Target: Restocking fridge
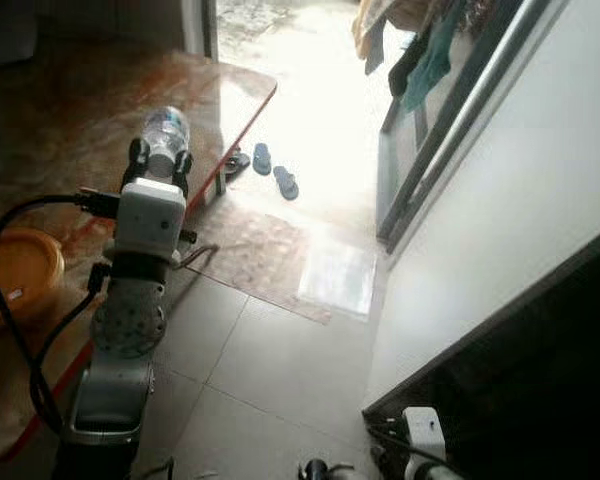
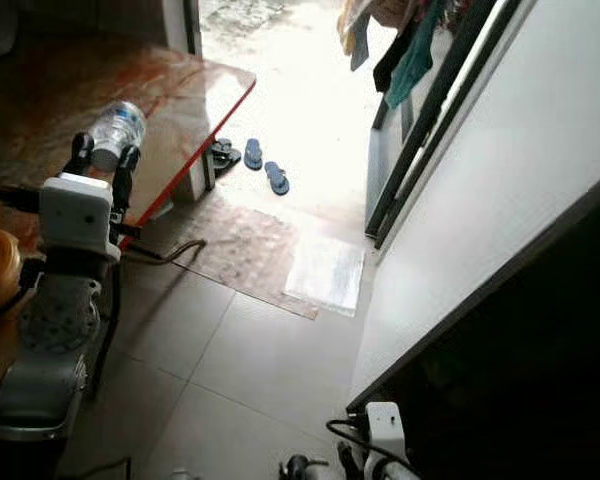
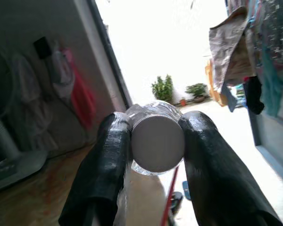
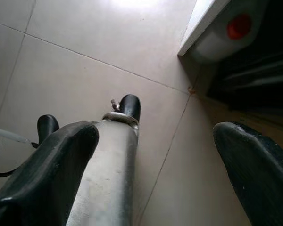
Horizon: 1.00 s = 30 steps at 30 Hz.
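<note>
The water bottle [image 1: 165, 130] is pinched by the left pincer [image 1: 160, 160] and held raised above the edge of the reddish table [image 1: 70, 120]. The left wrist view adds its white cap [image 3: 158, 143] squeezed between both black fingers [image 3: 108, 160]. The right wrist view shows the right pincer [image 4: 155, 165] spread wide over the tiled floor [image 4: 85, 61], holding nothing.

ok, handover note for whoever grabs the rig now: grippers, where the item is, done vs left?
Left gripper: shut on the water bottle, fingers clamped either side of its white cap, held up over the edge of the red-brown table.
Right gripper: open, holding nothing, hanging low over the tiled floor by the robot's own leg.
White panel stands upright at the right; the space beside it is dark.
Done: bottle picked up.
Left: turn to the fridge, place the bottle inside, close the door.
</note>
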Available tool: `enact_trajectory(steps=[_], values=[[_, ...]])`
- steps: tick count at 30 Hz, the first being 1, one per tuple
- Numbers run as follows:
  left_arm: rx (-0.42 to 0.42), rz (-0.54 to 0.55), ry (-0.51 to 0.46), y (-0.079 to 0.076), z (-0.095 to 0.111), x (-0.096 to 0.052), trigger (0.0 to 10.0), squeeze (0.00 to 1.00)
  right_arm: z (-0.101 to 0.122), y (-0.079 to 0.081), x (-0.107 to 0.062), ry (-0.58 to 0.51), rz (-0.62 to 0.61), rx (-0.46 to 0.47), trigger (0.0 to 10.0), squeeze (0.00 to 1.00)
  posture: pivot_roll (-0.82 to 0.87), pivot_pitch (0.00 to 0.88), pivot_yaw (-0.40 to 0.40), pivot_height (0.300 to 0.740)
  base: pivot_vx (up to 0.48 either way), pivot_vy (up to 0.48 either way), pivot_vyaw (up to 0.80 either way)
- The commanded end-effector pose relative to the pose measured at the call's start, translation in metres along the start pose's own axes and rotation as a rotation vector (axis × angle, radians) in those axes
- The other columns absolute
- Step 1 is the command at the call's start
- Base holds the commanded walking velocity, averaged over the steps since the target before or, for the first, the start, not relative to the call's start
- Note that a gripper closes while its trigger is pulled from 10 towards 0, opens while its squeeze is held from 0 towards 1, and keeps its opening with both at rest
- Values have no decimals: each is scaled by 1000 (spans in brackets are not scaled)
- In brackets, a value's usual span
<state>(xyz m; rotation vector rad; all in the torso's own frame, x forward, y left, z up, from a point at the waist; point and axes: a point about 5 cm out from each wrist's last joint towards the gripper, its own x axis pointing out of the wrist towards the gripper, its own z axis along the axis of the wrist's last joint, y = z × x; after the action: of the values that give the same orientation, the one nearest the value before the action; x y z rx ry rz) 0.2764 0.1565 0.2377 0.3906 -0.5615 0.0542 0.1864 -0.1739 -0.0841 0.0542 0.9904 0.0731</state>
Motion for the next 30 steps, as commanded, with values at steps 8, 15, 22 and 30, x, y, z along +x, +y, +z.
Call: enact_trajectory(steps=[8, 15, 22, 30], values=[[-18, -88, -27, -12, 5, -6, 10000, 0, -4, -9, -2, 19, -23, 8, 10000, 0, 66, 186, -81, 740, 0, 0, -788], [-22, -75, -14, -8, 2, -7, 10000, 0, -4, -9, -2, 18, -26, 10, 10000, 0, 67, 192, -83, 740, 0, 0, -788], [-28, -69, -10, -8, 1, -6, 10000, 0, -4, -10, -2, 18, -27, 11, 10000, 0, 66, 196, -84, 740, 0, 0, -788], [-86, 4, 83, 0, -16, -12, 10000, 0, -3, -9, -2, 17, -25, 8, 10000, 0, 67, 201, -84, 740, 0, 0, -788]])
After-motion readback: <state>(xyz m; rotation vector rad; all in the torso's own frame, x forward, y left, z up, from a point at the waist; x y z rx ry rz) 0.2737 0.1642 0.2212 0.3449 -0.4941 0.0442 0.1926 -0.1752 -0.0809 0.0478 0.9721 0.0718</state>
